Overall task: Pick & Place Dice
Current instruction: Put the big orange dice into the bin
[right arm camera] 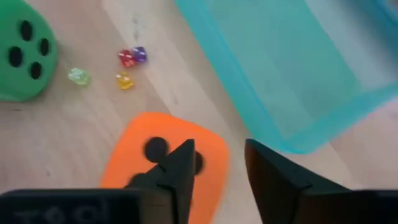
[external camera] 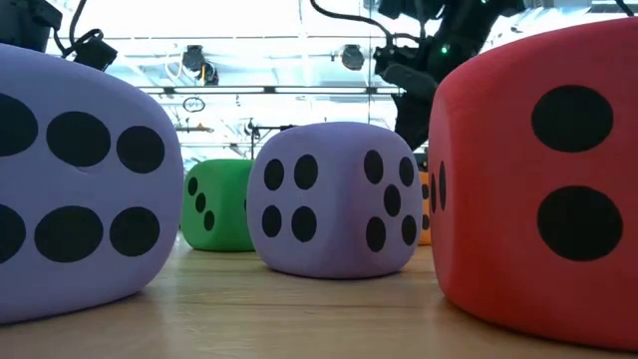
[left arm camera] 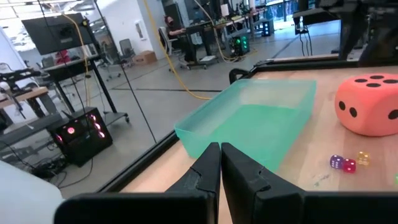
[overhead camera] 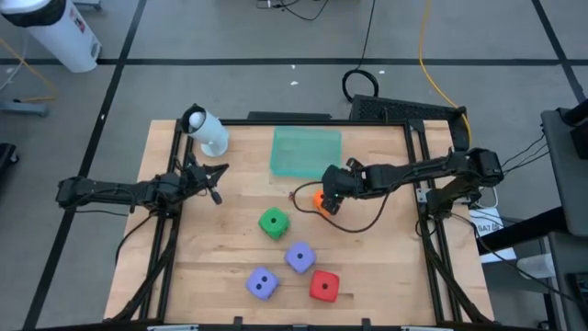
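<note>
Two dark fingers of the right gripper [right arm camera: 217, 168] are held apart above the soft orange foam die [right arm camera: 165, 168], beside the translucent green tray [overhead camera: 307, 150]. Light, squashy faces are best pinched on opposite sides. Left gripper [left arm camera: 220, 163] is closed, idle.

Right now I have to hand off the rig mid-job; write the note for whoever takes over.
Right gripper: open, hovering over the orange die, not yet gripping it.
Left gripper: shut, empty, waiting at the table's left side near the white cup.
Dice: orange just below the green tray; green die mid-table; two purple dice and the red die near the front edge.
Done: nothing; the tray holds no die.
Left: all five dice, presumably into the tray, starting with orange.
</note>
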Available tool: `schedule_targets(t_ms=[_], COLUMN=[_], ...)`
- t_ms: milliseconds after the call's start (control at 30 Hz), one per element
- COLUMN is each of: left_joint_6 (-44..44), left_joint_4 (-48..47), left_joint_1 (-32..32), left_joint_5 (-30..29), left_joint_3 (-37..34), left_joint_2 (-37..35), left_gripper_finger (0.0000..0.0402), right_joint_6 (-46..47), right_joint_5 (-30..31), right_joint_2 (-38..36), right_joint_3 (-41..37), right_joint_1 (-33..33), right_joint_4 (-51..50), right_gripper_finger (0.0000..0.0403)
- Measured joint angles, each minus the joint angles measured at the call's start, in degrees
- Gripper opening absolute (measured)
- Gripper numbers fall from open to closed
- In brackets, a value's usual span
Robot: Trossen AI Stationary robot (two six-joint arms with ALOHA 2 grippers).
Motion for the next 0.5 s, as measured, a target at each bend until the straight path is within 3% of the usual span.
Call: schedule_targets(t_ms=[300, 500], left_joint_6=[-0.5, -0.5], left_joint_4=[0.1, 0.1], left_joint_1=[0.0, 0.0], left_joint_5=[0.0, 0.0], left_joint_3=[0.0, 0.0], left_joint_2=[0.0, 0.0], left_gripper_finger=[0.0026, 0.0026], right_joint_6=[-8.7, -9.6], right_joint_5=[-4.3, -4.5], right_joint_2=[0.0, 0.0], right_joint_3=[-2.4, 0.4], right_joint_1=[0.3, 0.0], right_joint_4=[8.7, 7.9], right_gripper_finger=[0.0049, 0.0069])
